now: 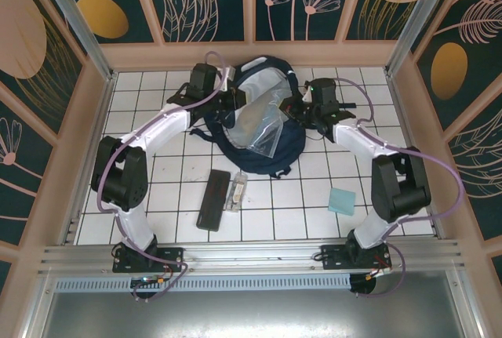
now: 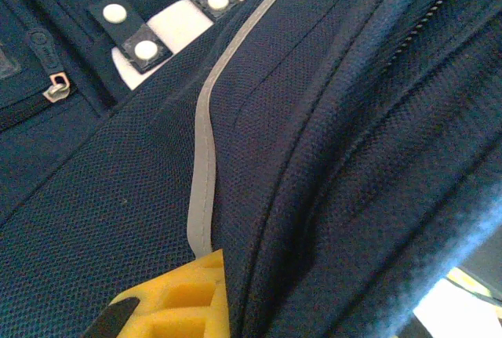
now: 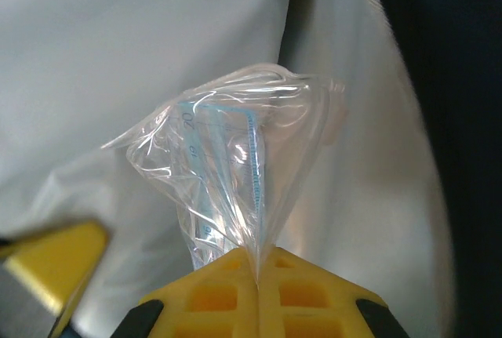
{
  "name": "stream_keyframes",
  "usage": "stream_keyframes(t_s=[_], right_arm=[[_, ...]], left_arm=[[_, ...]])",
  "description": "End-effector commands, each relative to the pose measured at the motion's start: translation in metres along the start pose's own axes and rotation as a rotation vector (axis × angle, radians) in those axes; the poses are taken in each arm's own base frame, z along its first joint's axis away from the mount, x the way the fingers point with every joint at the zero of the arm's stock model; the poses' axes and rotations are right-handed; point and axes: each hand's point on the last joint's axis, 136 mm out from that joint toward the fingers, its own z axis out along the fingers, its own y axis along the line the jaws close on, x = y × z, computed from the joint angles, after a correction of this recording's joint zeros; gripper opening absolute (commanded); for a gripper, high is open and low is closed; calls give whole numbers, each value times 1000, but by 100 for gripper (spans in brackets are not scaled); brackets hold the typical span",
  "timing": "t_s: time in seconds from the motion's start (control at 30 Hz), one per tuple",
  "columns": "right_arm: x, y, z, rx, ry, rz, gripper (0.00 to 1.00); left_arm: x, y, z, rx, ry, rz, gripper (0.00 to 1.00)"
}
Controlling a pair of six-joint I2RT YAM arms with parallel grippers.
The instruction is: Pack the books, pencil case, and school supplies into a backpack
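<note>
Left pincer (image 2: 213, 279) pinches the backpack (image 1: 276, 162) rim, at 12 o'clock on the surface (image 1: 306, 220), likely to hold its mouth open. Right pincer (image 3: 259, 266) is clamped on the ruler set (image 3: 227, 173) sleeve, apparently feeding it inside.

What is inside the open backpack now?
The clear plastic ruler set lies in the mouth of the backpack, against its pale lining, pinched by the right gripper. Whatever lies deeper is covered by it and the lining.
</note>
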Motion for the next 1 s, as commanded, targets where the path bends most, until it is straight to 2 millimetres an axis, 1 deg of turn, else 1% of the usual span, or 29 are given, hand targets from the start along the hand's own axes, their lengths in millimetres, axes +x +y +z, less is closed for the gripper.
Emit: stream_keyframes(t_s=[0.0, 0.1, 0.13, 0.23, 0.4, 0.47, 0.53, 0.6, 0.67, 0.8, 0.9, 0.97], right_arm=[[-26, 34, 7, -101, -84, 21, 0], [-30, 17, 20, -53, -100, 64, 0], [-30, 11, 24, -42, -103, 83, 0], [-28, -3, 33, -4, -119, 119, 0], [-21, -22, 47, 57, -125, 132, 0], [-20, -27, 51, 75, -132, 136, 0], [-23, -31, 55, 102, -150, 132, 0], [-28, -33, 60, 122, -170, 126, 0], [-35, -38, 67, 166, -202, 120, 0], [-43, -42, 92, 170, -204, 156, 0], [-52, -34, 110, 145, -211, 172, 1], [-54, -23, 122, 104, -181, 176, 3]], left_arm=[[-33, -85, -38, 245, -115, 76, 0], [-30, -93, -38, 258, -112, 76, 0], [-35, -105, -52, 278, -140, 93, 0], [-42, -116, -64, 289, -182, 117, 0], [-53, -128, -82, 297, -252, 148, 0], [-56, -131, -84, 301, -268, 157, 0], [-56, -129, -82, 298, -275, 159, 0], [-55, -127, -77, 297, -269, 156, 0], [-54, -128, -74, 315, -266, 155, 0], [-54, -137, -73, 357, -264, 169, 0], [-58, -140, -74, 358, -273, 178, 0], [-62, -139, -74, 345, -283, 186, 0]])
